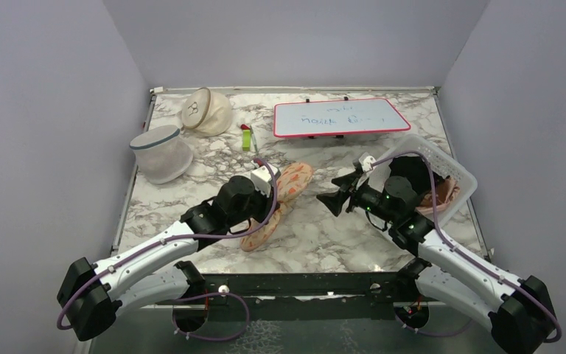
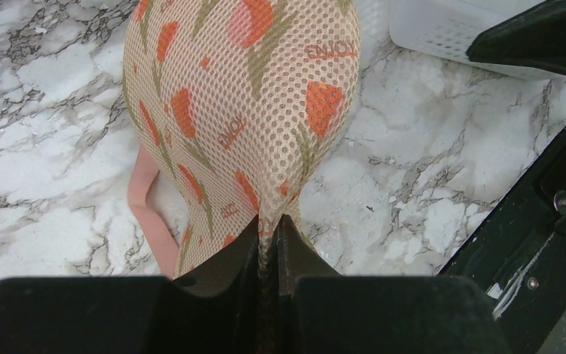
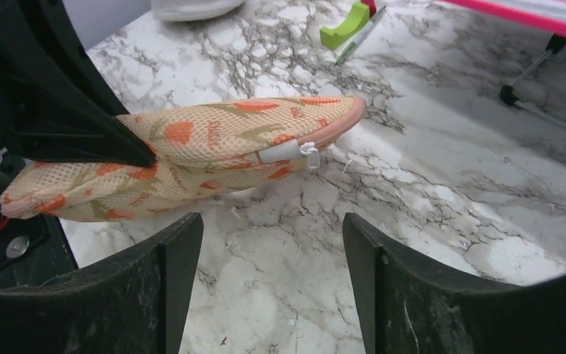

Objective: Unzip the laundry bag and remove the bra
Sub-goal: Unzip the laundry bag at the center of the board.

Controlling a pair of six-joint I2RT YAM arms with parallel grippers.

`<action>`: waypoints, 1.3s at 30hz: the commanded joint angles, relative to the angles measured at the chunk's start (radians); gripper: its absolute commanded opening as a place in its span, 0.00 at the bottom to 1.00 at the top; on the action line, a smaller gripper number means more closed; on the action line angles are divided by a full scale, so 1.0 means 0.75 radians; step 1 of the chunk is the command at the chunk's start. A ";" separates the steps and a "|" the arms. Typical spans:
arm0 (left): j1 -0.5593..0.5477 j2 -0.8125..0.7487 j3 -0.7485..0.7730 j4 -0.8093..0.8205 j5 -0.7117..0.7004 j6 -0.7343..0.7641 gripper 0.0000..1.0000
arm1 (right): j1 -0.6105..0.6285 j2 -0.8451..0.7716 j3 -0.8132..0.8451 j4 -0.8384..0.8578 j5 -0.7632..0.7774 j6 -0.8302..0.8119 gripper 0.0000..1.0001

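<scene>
1. The left gripper (image 2: 267, 236) was seen closed tight, a fold of the laundry bag (image 2: 243, 96) being pinched between its two fingers
2. The rest of the laundry bag was spread straight ahead of those fingers, its flowered mesh raised from the marble table (image 2: 427, 184) at the pinched end
3. The right gripper (image 3: 273, 228) was held wide apart and nothing was gripped by it
4. The laundry bag (image 3: 191, 147) was found ahead of the right gripper and somewhat to its left, apart from its fingertips
5. A white zip pull (image 3: 298, 153) was seen on the bag's edge, near the tip turned towards the right gripper
6. A white basket (image 2: 442, 37) was placed ahead and to the right of the left gripper
7. A green marker (image 3: 346, 18) was laid well beyond the right gripper
</scene>
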 commanded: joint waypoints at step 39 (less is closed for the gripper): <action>0.006 0.009 -0.028 0.112 0.125 0.013 0.00 | -0.365 1.031 0.119 1.238 -1.170 0.221 0.44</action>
